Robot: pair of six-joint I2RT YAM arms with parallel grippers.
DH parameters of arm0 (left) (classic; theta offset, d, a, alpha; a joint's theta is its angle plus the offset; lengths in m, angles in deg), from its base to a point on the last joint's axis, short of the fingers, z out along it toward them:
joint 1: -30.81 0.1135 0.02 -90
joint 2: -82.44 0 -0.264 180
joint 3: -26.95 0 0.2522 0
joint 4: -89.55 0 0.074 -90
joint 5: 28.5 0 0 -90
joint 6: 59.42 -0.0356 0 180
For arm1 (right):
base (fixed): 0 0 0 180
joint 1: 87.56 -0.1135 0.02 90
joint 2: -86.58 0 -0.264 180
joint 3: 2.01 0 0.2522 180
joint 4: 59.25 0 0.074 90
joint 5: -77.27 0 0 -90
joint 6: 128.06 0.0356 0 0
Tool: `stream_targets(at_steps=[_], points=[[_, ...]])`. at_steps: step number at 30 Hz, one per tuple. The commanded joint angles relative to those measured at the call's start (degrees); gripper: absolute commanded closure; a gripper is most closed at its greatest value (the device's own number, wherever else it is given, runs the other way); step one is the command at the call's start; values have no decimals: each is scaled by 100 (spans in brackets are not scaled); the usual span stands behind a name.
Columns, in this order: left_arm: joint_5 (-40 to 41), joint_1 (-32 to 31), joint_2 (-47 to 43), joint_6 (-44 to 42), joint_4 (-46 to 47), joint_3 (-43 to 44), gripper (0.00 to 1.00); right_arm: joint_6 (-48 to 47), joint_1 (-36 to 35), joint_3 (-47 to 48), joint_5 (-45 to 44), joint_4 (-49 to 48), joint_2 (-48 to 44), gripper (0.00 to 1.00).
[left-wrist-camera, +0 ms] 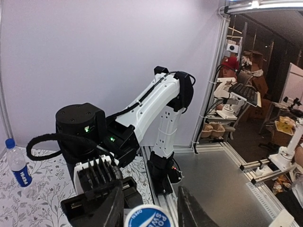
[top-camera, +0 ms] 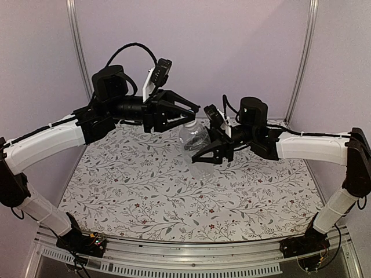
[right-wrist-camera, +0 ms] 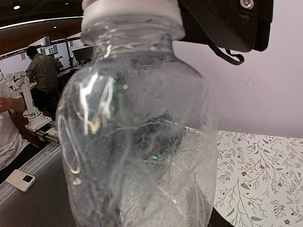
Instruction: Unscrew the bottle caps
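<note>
The plain clear bottle (top-camera: 196,145) hangs above the floral mat with my right gripper (top-camera: 204,155) shut around its body. In the right wrist view this bottle (right-wrist-camera: 137,132) fills the frame and hides my fingers. My left gripper (top-camera: 186,117) comes in from the left at the bottle's top. In the left wrist view its blue bottle cap (left-wrist-camera: 149,216) sits between the two dark fingers (left-wrist-camera: 110,208), which press close on either side. The labelled bottle (left-wrist-camera: 18,165) stands upright on the mat at the far left, its blue cap (left-wrist-camera: 9,141) on.
The floral mat (top-camera: 145,191) covers the table between two upright frame posts (top-camera: 78,40). The right arm's white link (left-wrist-camera: 156,109) and base (left-wrist-camera: 163,175) stand well to the right of the held bottle. Beyond the table edge lie a metal rail (left-wrist-camera: 265,168) and lab clutter.
</note>
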Motion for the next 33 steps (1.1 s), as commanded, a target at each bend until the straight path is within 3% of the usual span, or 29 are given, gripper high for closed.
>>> stream_targets(at_steps=[1,5,8,15,18,22,27,29,33], points=[[-3,52,38,-63,-4,47,67,46,-16,96,-81,-19,-13,54],[499,46,-26,-13,-64,6,81,46,-14,69,-488,36,-50,55],[1317,-49,-177,142,-24,-145,89,36,1,99,-1035,189,-77,55],[4806,-815,-390,320,-418,-201,95,-59,10,124,-2270,438,-191,55],[5846,-1034,-333,522,-688,-38,95,-250,3,91,-2623,393,-252,55],[6517,-1173,-242,605,-820,101,89,-170,-1,22,-2933,198,-289,55],[6736,-1205,-227,515,-885,215,77,-154,1,-84,-3076,146,-364,55],[6683,-1199,-228,402,-887,253,65,-177,1,-101,-3019,158,-385,55],[6145,-1179,-280,40,-683,202,31,-247,3,-121,-2733,167,-378,55]])
